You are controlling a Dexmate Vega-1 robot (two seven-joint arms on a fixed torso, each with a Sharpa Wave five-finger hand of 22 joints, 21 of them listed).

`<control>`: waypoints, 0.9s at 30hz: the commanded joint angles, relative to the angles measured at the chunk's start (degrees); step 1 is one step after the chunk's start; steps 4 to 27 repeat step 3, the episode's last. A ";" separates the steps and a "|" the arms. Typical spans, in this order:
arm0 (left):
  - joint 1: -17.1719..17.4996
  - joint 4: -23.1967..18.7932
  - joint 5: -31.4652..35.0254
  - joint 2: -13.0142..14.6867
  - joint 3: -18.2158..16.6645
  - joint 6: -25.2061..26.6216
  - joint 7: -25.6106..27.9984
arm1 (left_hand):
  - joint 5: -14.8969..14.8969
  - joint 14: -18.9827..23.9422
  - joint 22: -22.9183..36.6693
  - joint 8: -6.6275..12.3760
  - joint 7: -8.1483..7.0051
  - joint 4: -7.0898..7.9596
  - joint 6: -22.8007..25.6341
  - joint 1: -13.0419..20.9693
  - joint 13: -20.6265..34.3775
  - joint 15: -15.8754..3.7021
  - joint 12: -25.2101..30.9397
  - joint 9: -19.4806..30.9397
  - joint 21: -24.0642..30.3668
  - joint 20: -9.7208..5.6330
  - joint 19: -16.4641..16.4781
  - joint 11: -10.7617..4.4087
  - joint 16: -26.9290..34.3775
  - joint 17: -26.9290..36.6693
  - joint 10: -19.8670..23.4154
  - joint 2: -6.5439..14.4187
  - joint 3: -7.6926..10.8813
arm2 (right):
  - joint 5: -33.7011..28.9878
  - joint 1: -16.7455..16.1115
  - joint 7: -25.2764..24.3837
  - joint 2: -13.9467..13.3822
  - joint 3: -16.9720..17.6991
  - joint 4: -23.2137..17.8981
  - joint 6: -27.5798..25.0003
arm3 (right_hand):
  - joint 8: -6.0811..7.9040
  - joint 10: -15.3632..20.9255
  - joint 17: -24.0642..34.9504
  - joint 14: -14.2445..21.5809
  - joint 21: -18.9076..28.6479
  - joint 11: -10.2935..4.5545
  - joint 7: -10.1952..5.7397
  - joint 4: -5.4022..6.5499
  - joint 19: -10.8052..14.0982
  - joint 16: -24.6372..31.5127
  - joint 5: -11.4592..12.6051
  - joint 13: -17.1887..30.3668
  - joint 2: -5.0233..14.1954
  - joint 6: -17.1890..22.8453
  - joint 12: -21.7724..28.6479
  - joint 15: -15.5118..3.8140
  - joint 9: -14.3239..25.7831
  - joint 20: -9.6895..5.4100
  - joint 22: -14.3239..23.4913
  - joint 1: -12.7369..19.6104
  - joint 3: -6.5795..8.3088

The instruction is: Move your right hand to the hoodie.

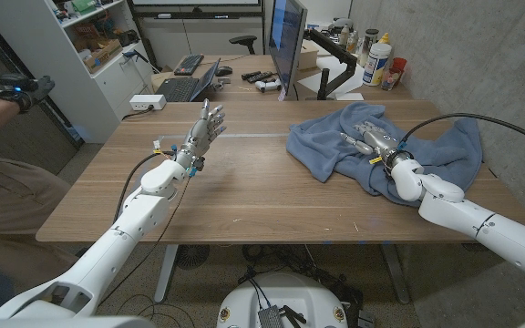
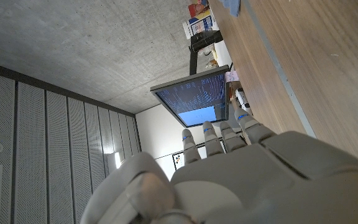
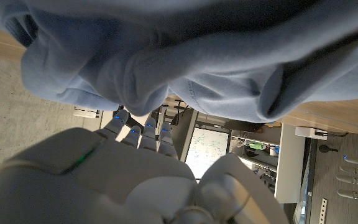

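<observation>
Nearest us, our right arm comes in from the table's near right edge, and our right hand [image 1: 369, 138] lies over the blue hoodie [image 1: 445, 146], fingers stretched out toward the far side and resting on or just above the cloth; from the head view we cannot tell whether they press into it. It holds nothing and its fingers look spread rather than curled. In the right wrist view the fingers [image 3: 143, 132] point level out over a bunched fold of the hoodie [image 3: 185, 56], very close to it. We judge the reach to be nearly or already complete, so what remains is to settle the hand gently down onto the fabric, keeping the fingers loose and apart so they neither snag a fold nor drag the garment across the wooden table [image 1: 244, 196]. Farther left, our left hand [image 1: 206, 128] is raised above the table with fingers apart and empty, well apart from the hoodie. Beyond the table stands a monitor [image 1: 285, 41].
</observation>
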 commanded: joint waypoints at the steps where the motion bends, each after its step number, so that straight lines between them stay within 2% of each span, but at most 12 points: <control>1: -0.65 1.03 0.16 -0.46 0.04 -0.57 -0.48 | -0.21 -0.58 0.30 -0.01 0.13 0.23 0.18 0.51 0.19 -1.10 0.27 0.13 0.21 -0.08 -0.18 0.51 0.09 0.17 0.15 0.09 0.12 | -0.17 0.49 0.52 0.13 -0.30 0.27 -0.24 | 0.16 0.24 0.25 -0.37 -0.19 -0.03 -0.27 0.21 0.12 0.34 0.19 0.10 -0.22 0.34 0.05 -0.10 0.24 -0.09 0.20 -0.46 -0.38; 27: -0.82 1.28 0.18 -0.53 0.05 -0.65 -0.66 | -0.22 -0.61 0.30 -0.03 0.13 0.23 0.15 0.51 0.19 -1.10 0.27 0.13 0.20 -0.07 -0.20 0.47 0.09 0.17 0.14 0.09 0.12 | -0.12 0.53 0.50 0.12 -0.30 0.33 -0.04 | 0.16 0.26 0.25 -0.39 -0.21 -0.01 -0.33 0.23 0.13 0.33 0.20 0.10 -0.23 0.33 0.05 -0.11 0.24 -0.07 0.20 -0.47 -0.41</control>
